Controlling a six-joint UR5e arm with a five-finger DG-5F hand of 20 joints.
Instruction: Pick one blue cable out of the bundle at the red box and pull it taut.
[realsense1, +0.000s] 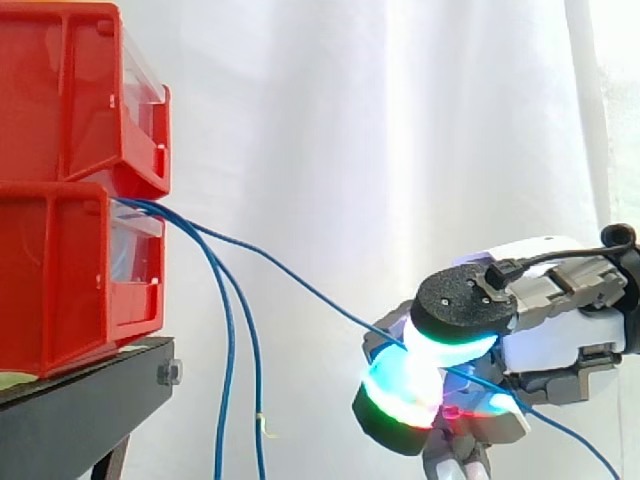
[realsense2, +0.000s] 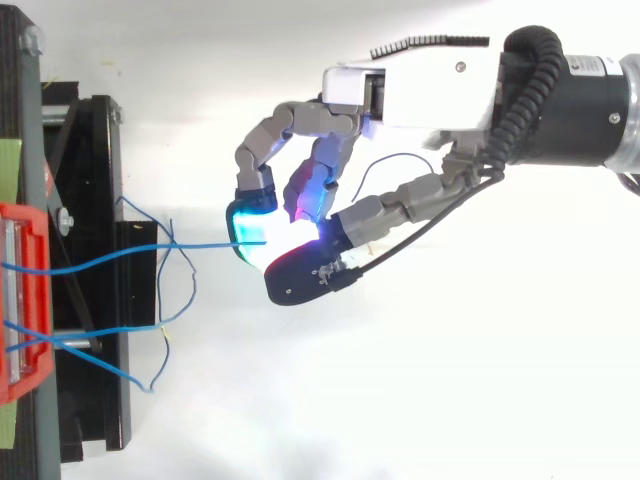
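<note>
Several thin blue cables leave the lower red bin (realsense1: 60, 280) at its front. One blue cable (realsense1: 300, 282) runs in a nearly straight line down and to the right into my hand (realsense1: 560, 320). My fingertips (realsense1: 455, 335) glow cyan and green and pinch that cable between thumb and fingers. From above, the same cable (realsense2: 200, 246) stretches level from the red bin (realsense2: 22, 300) to my hand (realsense2: 400, 95). Two other blue cables (realsense1: 240, 380) hang slack below the bin. Past my hand the held cable's tail (realsense1: 580, 445) drops to the lower right.
A second red bin (realsense1: 70, 90) is stacked on the lower one. Both rest on a black stand (realsense1: 80, 410). A white curtain (realsense1: 380, 150) hangs behind. In the top view slack blue loops (realsense2: 165, 340) lie over the stand's edge.
</note>
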